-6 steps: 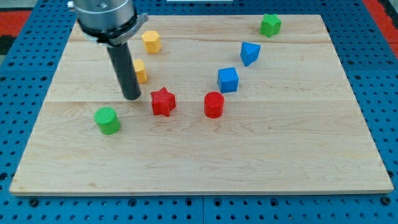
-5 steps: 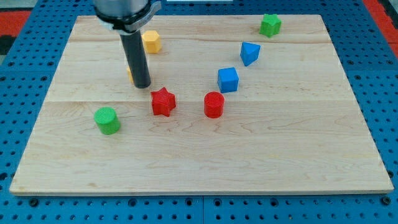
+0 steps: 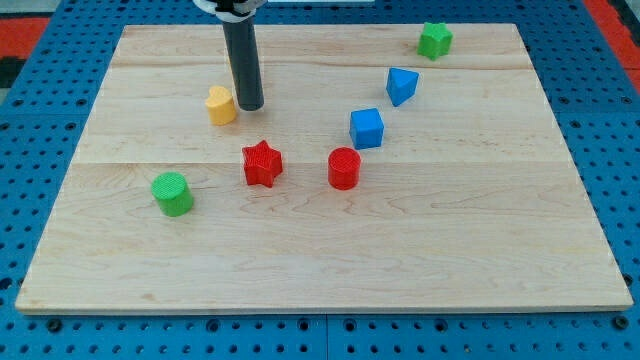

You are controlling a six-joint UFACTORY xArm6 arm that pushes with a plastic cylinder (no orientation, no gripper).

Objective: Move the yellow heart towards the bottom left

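the yellow heart (image 3: 221,104) is the block to move, lying in the upper left part of the desk (image 3: 320,250). my tip (image 3: 250,105) stands just to its right, close beside it; whether they touch i cannot tell. the tool is a plain dark rod, with nothing to spread or press together, and it pinches nothing.

only one yellow block shows now.

two red blocks: a red star (image 3: 262,163) below and a little right of the heart, and a red cylinder (image 3: 343,167) farther right of the star, both lower than the heart.

two blue blocks: a blue cube (image 3: 367,128) well to the heart's right, slightly lower, and a blue wedge-like block (image 3: 402,85) farther right, slightly higher.

two green blocks: a green cylinder (image 3: 173,193) below and left of the heart, and a green block (image 3: 434,40) far to the upper right, near the desk's top edge; its shape is unclear.

seven blocks in all show, none touching another.
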